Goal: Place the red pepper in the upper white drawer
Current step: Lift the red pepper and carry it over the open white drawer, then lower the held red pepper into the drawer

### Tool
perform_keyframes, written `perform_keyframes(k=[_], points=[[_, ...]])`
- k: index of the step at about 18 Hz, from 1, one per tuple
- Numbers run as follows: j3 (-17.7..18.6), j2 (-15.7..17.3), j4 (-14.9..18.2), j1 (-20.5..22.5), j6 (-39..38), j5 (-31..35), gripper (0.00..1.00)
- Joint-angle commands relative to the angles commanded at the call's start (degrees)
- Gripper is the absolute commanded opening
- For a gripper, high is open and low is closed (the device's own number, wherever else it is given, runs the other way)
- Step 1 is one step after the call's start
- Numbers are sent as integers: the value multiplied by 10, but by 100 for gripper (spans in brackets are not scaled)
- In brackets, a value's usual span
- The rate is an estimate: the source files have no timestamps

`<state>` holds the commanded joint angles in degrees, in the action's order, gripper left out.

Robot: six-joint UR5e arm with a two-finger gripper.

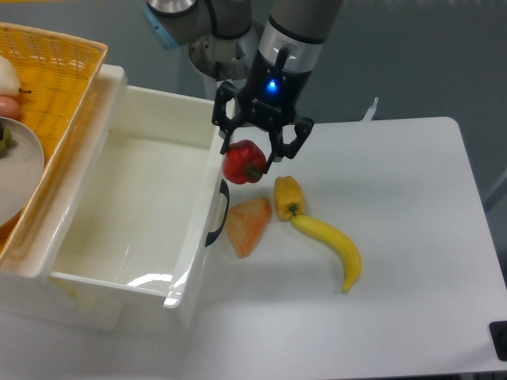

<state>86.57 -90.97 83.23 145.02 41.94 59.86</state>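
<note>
A: What could go wrong from here?

B: The red pepper (244,161) hangs just over the front wall of the upper white drawer (207,190), above the dark handle (219,214). Released there, I judge it could strike the rim and roll back onto the surface (412,237), toward the orange wedge (249,226) and yellow pepper (288,195) at 5 o'clock. Glossy skin could also slip if the grip is light.

A: And where does it sit relative to the end effector (254,155)?

B: Between the two fingers, which are clamped on it; it hangs slightly to their 7 o'clock side, clear of the surface. The drawer's open interior lies at 8 o'clock from it.
</note>
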Motion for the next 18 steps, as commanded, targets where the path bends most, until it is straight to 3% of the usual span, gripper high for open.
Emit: perform_keyframes(k=[7,11,18], points=[[15,6,-1,-62,-16,11,51],[16,2,4,-104,-16,53,51],[33,7,23,-118,-16,91,51]])
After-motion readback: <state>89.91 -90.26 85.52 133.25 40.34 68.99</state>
